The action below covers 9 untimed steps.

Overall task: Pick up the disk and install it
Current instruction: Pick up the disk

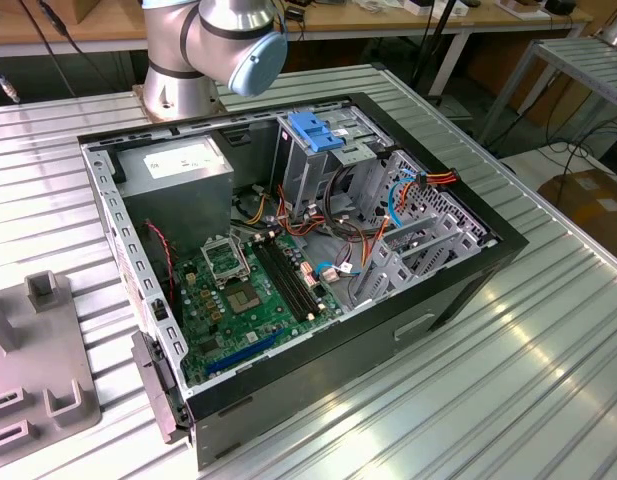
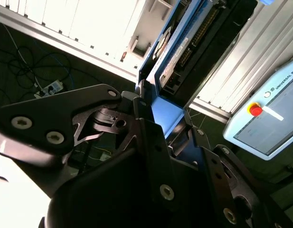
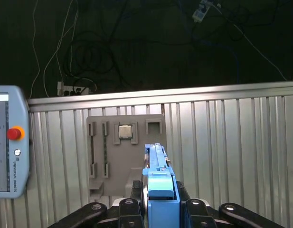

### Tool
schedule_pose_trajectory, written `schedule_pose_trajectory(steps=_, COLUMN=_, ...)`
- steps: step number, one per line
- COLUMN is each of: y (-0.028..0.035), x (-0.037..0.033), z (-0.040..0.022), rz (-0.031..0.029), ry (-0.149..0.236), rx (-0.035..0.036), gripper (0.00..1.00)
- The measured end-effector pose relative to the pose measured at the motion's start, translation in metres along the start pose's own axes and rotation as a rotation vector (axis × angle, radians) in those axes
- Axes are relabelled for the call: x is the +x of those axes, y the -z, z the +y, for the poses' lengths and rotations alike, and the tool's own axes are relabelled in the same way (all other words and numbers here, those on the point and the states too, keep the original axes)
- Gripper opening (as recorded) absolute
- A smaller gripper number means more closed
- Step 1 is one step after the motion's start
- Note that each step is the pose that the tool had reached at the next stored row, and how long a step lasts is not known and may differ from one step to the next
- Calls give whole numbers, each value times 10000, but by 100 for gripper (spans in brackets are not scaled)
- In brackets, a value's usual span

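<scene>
My gripper (image 3: 159,202) is shut on the disk (image 3: 157,164), which I see edge-on in the first wrist view, its light-blue rail frame between the two dark fingers (image 3: 129,206). In the second wrist view the disk (image 2: 184,47) stretches away from the gripper (image 2: 161,124), showing the blue frame along its edge and a dark underside with connectors. It hangs above a ribbed metal table (image 3: 231,142), over a grey fixture plate (image 3: 113,161). The open computer case (image 1: 458,285) lies on its side in the exterior view, with a metal drive cage with a blue top (image 1: 321,135) inside.
The case holds a green motherboard (image 1: 243,290), a grey power-supply box (image 1: 176,170) and loose cables (image 1: 388,200). The arm's base (image 1: 183,85) stands behind the case. A grey fixture (image 1: 38,385) sits at the exterior view's left. A teach pendant (image 3: 8,142) with a red button lies beside the fixture plate.
</scene>
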<state>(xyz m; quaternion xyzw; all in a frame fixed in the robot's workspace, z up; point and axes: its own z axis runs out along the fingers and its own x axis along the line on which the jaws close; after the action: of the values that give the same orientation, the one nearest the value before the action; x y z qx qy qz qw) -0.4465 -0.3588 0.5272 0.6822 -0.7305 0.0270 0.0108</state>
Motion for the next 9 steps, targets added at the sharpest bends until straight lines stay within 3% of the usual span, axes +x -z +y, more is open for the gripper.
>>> schedule_pose_trajectory(steps=9, y=-2, x=-7, z=-99, rz=1, ry=0, rx=-8, gripper=37)
